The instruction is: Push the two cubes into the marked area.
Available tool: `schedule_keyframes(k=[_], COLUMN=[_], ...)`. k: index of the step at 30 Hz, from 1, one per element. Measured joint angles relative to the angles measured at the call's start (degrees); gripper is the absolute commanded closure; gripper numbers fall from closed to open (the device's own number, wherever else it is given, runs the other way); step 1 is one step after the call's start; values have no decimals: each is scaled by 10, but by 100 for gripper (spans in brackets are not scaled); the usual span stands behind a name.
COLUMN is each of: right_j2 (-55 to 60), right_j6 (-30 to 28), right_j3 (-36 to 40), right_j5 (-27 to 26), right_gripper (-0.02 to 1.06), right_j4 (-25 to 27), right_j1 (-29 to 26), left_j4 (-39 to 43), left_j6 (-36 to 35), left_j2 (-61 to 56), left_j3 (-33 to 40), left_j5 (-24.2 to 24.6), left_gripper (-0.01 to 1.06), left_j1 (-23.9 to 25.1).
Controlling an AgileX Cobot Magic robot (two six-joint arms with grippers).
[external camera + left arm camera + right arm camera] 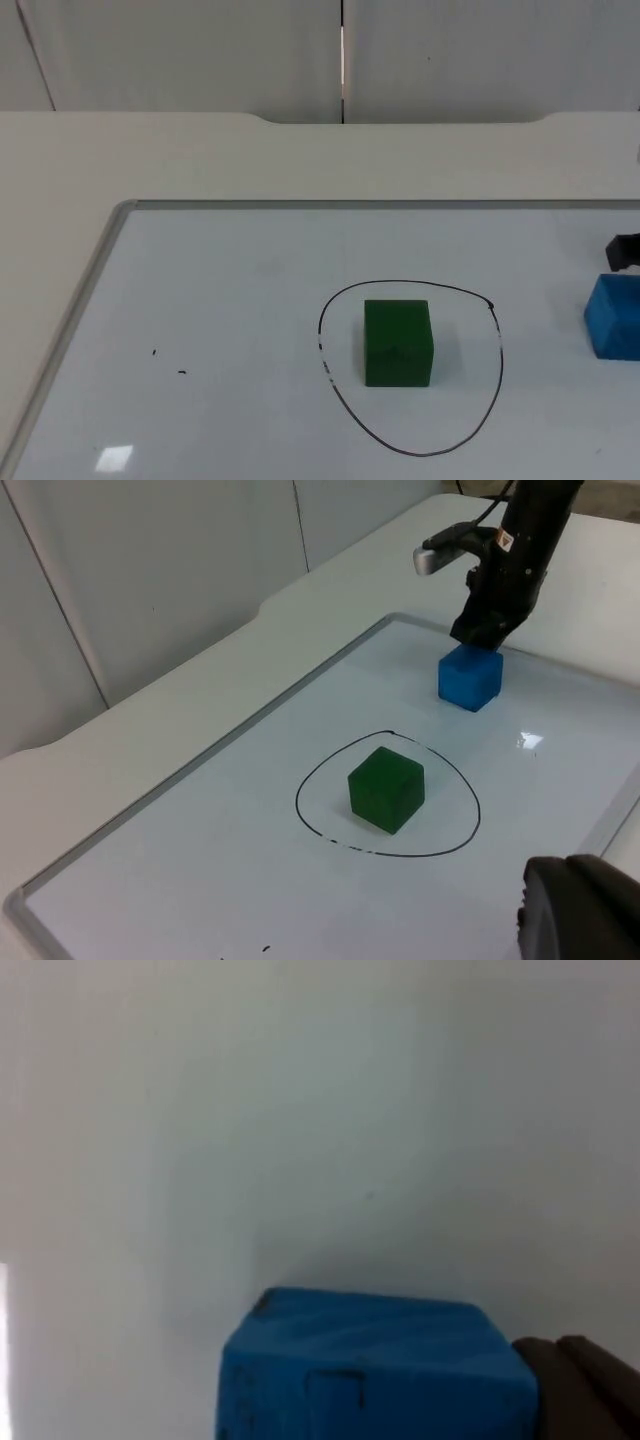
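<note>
Inside the marked circle [412,368]: one green cube [398,343]; one blue cube [614,317] outside; fingers' state unclear.

no readable text, labels, brands or numbers appear in any view. the only marks are two small black strokes and a hand-drawn black outline [411,368], a rough closed loop with no writing, drawn on the whiteboard [200,300]. a small tag on the right arm [505,542] is too small to read.
</note>
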Motion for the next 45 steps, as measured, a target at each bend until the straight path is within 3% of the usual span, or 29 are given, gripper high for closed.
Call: schedule_keyframes(k=[45], right_j2=[0], right_j6=[28], right_j3=[-3], right_j5=[-10], right_gripper=[105], right_j4=[60], right_j1=[86], left_j4=[0], left_j6=[0], left_j2=[0], left_j3=[0], left_j5=[14], left_gripper=[105], left_j1=[0])
